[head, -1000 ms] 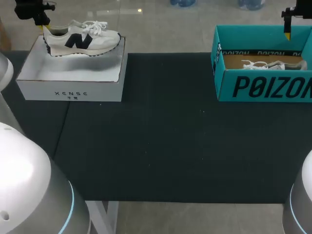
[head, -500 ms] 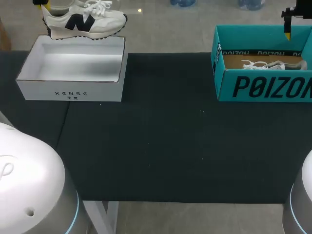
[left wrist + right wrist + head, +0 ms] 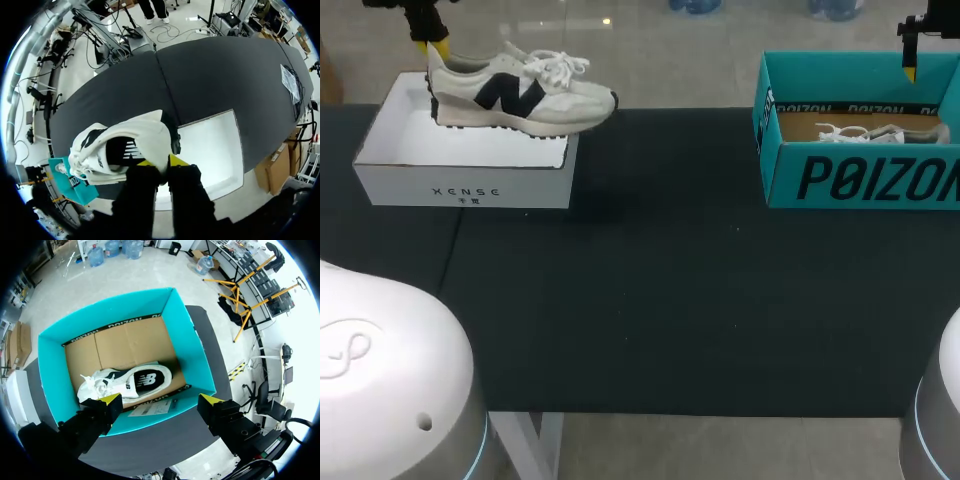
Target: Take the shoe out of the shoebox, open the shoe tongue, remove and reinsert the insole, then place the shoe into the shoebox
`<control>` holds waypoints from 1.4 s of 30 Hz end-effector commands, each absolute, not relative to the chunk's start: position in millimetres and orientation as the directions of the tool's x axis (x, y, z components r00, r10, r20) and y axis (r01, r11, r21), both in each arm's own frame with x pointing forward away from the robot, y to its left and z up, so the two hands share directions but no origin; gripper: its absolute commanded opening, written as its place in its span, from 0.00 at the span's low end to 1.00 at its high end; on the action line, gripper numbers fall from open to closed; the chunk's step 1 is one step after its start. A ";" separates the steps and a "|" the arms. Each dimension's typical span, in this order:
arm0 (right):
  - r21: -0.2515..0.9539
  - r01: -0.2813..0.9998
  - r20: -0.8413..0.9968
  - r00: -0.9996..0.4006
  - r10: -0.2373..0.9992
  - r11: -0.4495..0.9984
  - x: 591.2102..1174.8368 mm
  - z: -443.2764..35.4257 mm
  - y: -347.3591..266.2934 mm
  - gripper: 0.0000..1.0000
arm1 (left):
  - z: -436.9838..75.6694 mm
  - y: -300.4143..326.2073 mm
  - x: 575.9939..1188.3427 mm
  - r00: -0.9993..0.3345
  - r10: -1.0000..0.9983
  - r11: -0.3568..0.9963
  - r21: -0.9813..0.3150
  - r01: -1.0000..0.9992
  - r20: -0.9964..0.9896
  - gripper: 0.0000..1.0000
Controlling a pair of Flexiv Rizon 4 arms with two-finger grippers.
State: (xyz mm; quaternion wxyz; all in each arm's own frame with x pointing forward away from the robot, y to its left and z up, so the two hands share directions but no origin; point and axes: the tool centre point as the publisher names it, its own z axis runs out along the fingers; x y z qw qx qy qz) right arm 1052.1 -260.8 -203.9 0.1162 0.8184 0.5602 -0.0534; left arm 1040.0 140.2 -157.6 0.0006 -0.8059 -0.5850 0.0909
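The left gripper pinches the heel of the shoe, its fingers narrow on either side of the heel collar. The shoe hangs level from them above the white box, heel over the box's far side, toe out past the box's edge toward the middle of the table. The right gripper hovers with fingers wide and nothing between them over the teal box, where a second shoe stands upright on the cardboard floor.

Lettering on teal shoebox, white shoebox
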 end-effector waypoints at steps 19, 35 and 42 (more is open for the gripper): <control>0.132 0.929 -0.218 0.366 0.905 -0.345 1051.5 -203.7 -261.1 1.00 | -169.1 131.3 881.9 0.313 0.944 -0.213 0.525 0.824 -0.107 0.00; 0.132 0.929 -0.218 0.366 0.905 -0.345 1051.5 -203.7 -261.1 1.00 | -206.2 95.0 819.8 0.349 0.928 -0.207 0.600 0.772 -0.129 0.00; 0.132 0.929 -0.218 0.366 0.905 -0.345 1051.5 -203.7 -261.1 1.00 | -229.9 39.9 804.6 0.329 0.938 -0.198 0.606 0.770 -0.112 0.00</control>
